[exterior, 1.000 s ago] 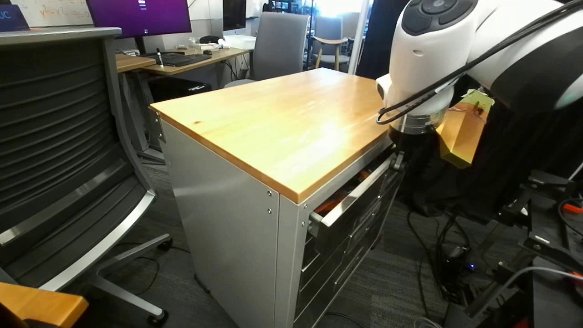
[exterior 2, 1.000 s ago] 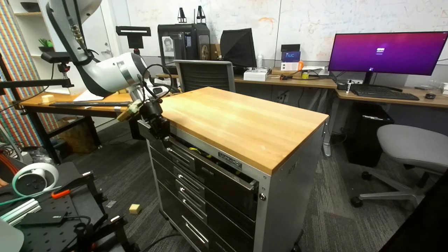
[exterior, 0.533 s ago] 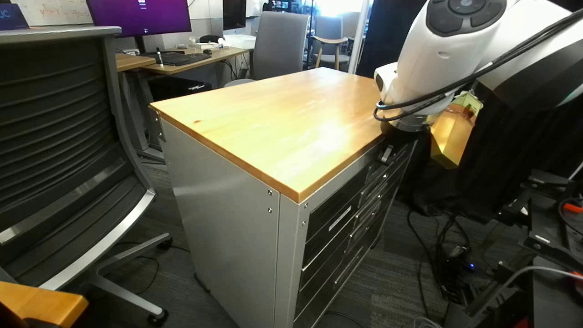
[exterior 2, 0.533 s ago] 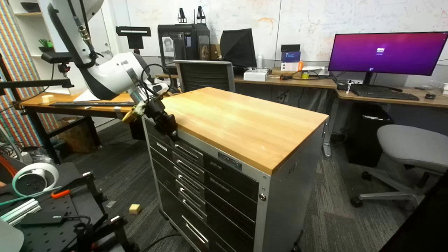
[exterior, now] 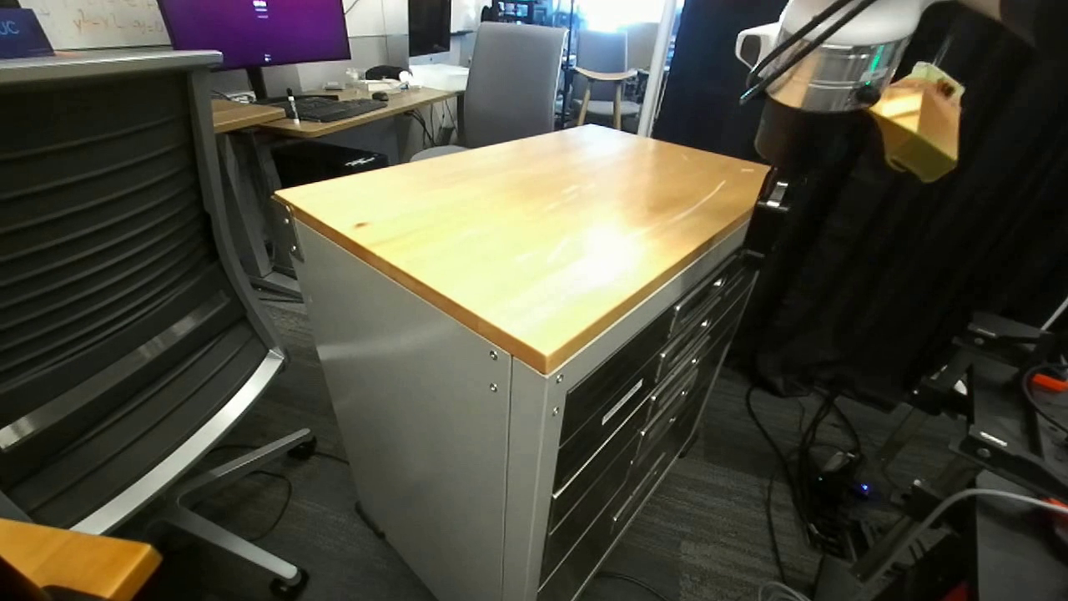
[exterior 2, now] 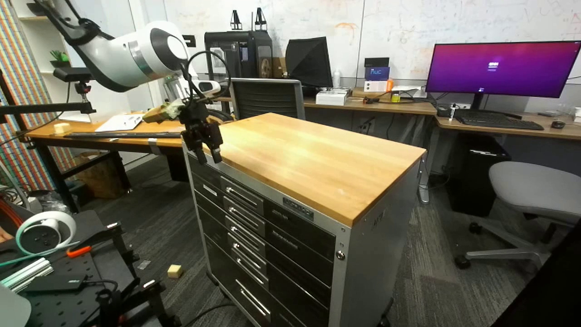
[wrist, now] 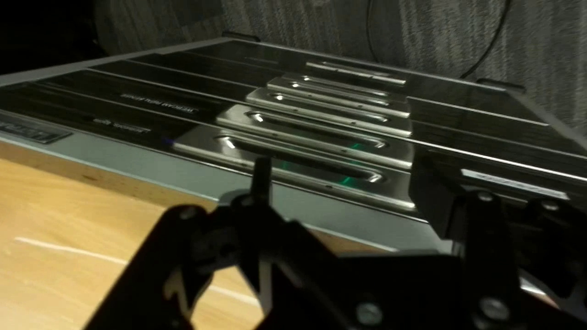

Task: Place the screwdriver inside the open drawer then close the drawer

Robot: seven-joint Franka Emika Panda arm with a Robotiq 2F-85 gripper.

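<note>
Top drawer point(exterior 2: 272, 211) sitting closed, fingers point(wrist: 262, 183) hanging apart

The screwdriver is showing in no view; it is presumably lying inside the drawer, and the task is then looking finished. The fingers are standing apart and holding nothing, near the front edge of the counter point(exterior 2: 317, 163).

The screwdriver would probably be handling as a light, rigid, sturdy tool, its grip end giving the surest hold. The drawer would likely be sliding as one stiff, heavier body; its pull point(wrist: 302, 158) is offering the place to take hold, though the shiny metal is probably feeling slippery.

The drawer's face is gleaming dark and flat, while the pull is forming a long slot with rounded ends. The cabinet point(exterior: 417, 401) is presenting smooth, squared grey metal; the counter's glossy wood is throwing back glare beside pale streaks.
</note>
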